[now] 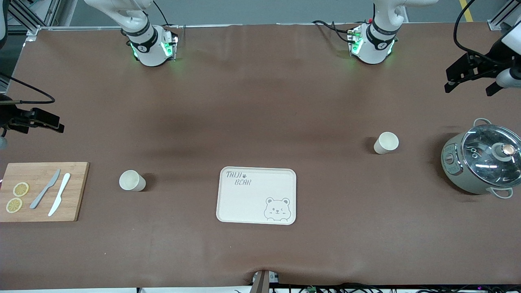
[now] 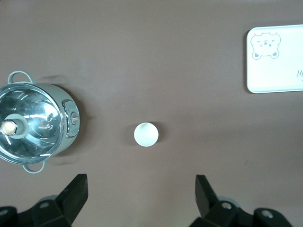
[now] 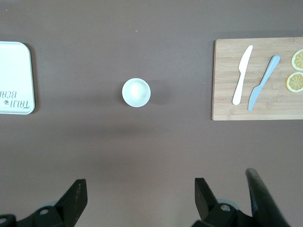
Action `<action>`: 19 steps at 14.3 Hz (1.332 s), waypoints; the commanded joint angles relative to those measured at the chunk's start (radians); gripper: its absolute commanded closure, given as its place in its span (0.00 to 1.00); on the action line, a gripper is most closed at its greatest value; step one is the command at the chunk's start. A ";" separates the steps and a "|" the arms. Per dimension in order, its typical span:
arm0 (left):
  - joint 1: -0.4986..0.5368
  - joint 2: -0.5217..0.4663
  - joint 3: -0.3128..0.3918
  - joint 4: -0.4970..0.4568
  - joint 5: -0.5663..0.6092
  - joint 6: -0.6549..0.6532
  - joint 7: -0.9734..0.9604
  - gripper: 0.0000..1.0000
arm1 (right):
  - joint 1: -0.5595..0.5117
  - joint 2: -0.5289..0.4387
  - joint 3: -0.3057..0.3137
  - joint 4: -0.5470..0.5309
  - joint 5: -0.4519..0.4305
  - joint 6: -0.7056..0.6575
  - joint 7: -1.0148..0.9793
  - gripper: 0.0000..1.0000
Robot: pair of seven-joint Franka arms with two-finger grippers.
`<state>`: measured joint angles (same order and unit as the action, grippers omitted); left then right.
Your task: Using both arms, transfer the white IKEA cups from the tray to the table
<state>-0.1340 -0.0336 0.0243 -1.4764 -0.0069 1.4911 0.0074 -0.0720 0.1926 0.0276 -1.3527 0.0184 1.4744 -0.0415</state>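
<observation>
Hovering high, each open hand [image 2: 139, 198] [image 3: 139, 198] above its own upright cup [image 2: 146, 134] [image 3: 136, 92].

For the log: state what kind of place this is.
Probably a robotics lab bench dressed as a kitchen. Two arm bases are bolted to a brown-covered table framed by aluminium rails. Kitchen props lie on it: a bear-print tray, a cutting board with knives and lemon slices, and a lidded pot.
</observation>
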 commanded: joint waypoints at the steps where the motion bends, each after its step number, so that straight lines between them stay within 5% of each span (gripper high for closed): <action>1: -0.007 0.032 0.009 0.051 -0.025 -0.032 -0.004 0.00 | -0.009 -0.002 0.012 -0.003 -0.012 0.004 0.017 0.00; 19: -0.002 0.040 0.011 0.067 -0.003 -0.072 -0.012 0.00 | -0.011 0.005 0.012 -0.013 -0.014 0.009 0.015 0.00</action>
<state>-0.1302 -0.0095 0.0335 -1.4363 -0.0346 1.4588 -0.0476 -0.0720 0.1968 0.0277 -1.3594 0.0183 1.4777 -0.0415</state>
